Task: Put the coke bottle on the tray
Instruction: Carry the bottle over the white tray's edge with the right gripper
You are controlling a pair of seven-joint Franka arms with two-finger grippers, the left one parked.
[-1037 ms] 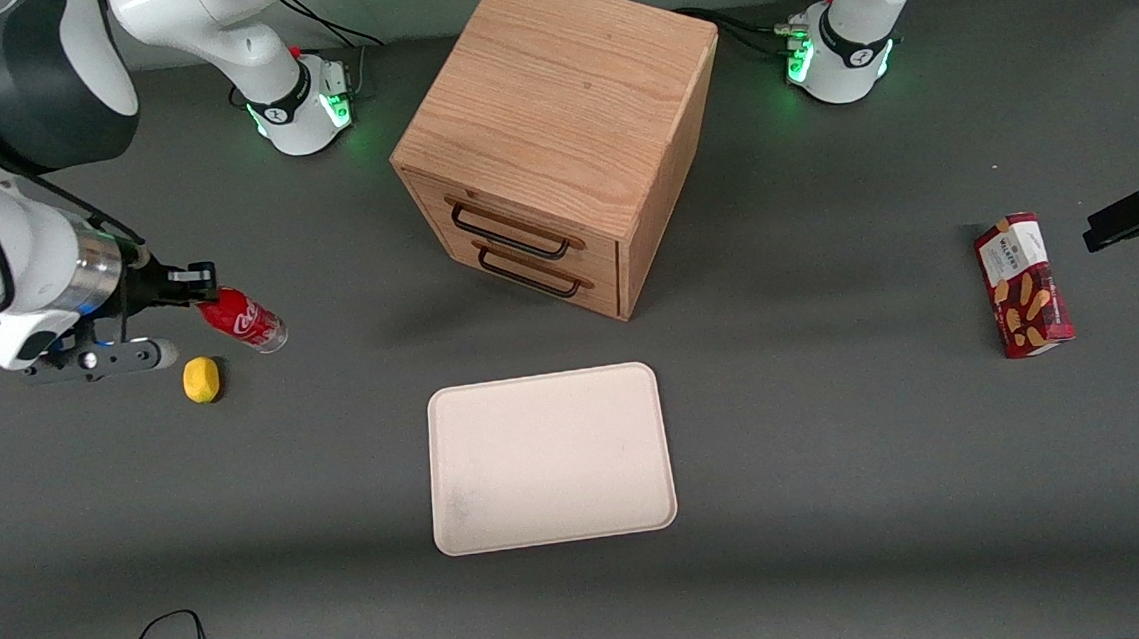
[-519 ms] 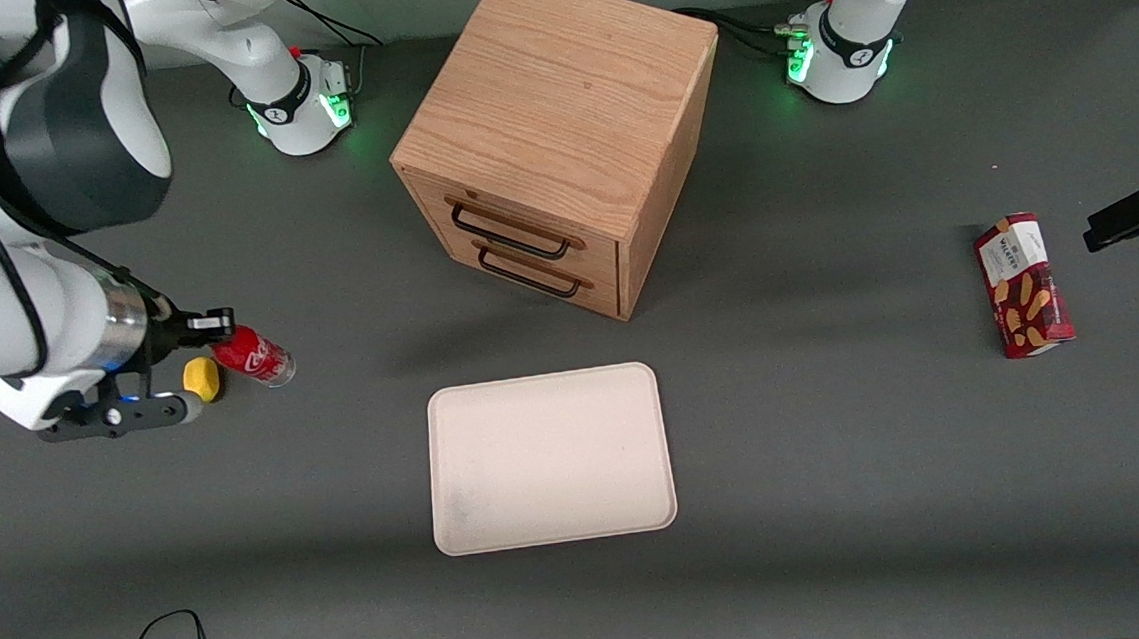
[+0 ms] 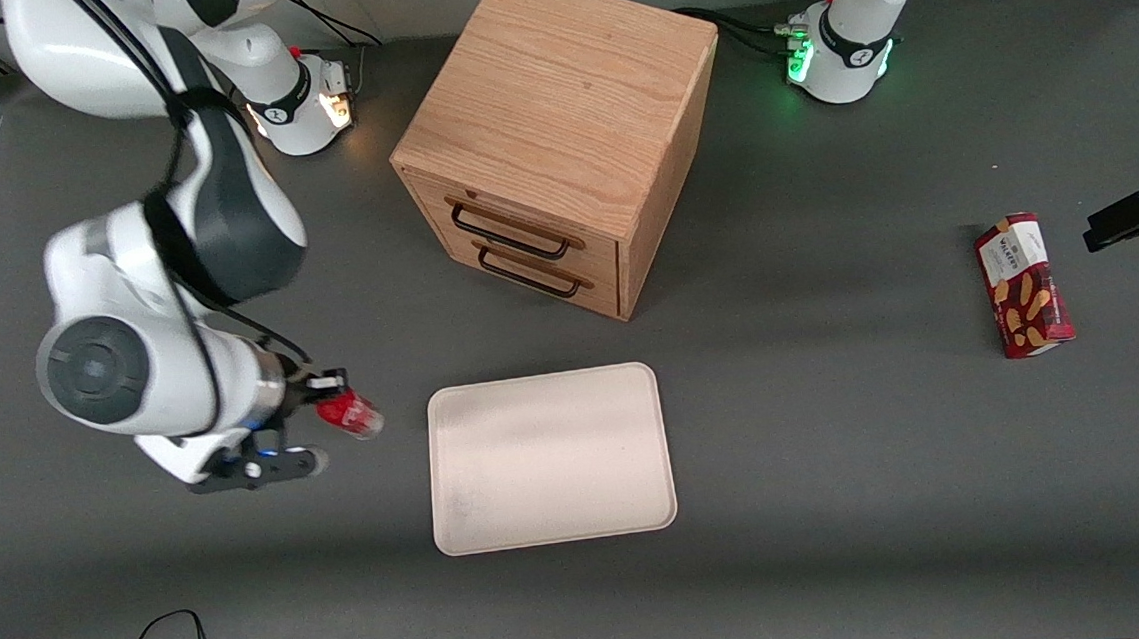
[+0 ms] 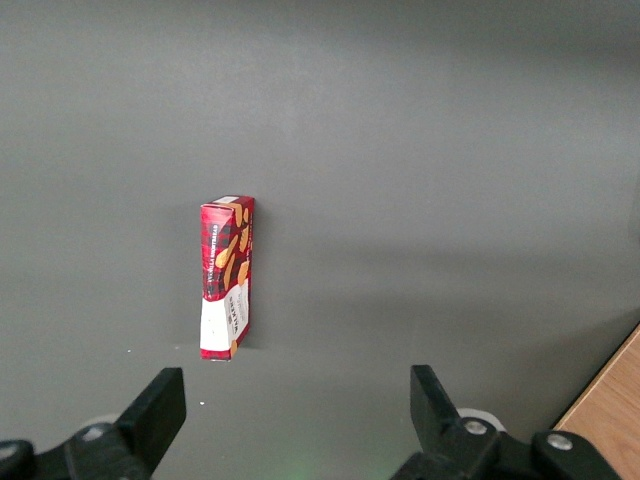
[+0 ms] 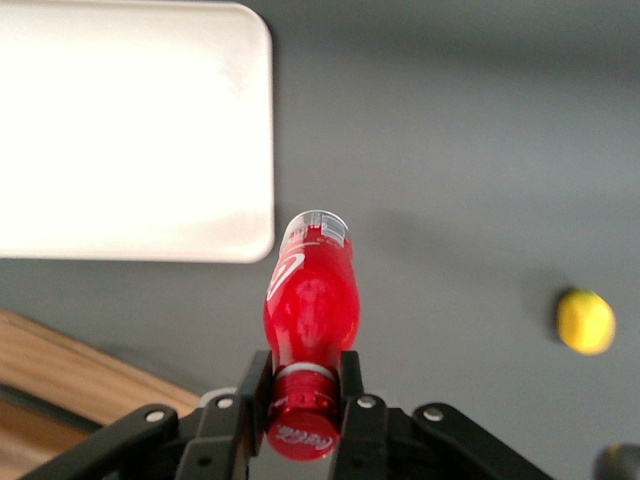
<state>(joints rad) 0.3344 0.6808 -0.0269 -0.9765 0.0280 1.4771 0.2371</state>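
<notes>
So the tray (image 3: 551, 456) sits flat on the table (image 3: 843, 501), nearest the front camera, cream-white with a low rim. Just beside it, toward the working arm's end, the gripper (image 3: 332, 394) hangs above the table with its fingers (image 5: 252, 392) pinching the coke bottle (image 3: 351, 415) by the red cap. The bottle is off the table, tilted, clear base pointing toward the tray but not over it yet. A small yellow thing (image 5: 585, 321) lies on the table near the bottle. Farther back stands the wooden drawer cabinet (image 3: 557, 140), both drawers closed. A red biscuit box (image 3: 1022, 285) lies toward the parked arm's end.
</notes>
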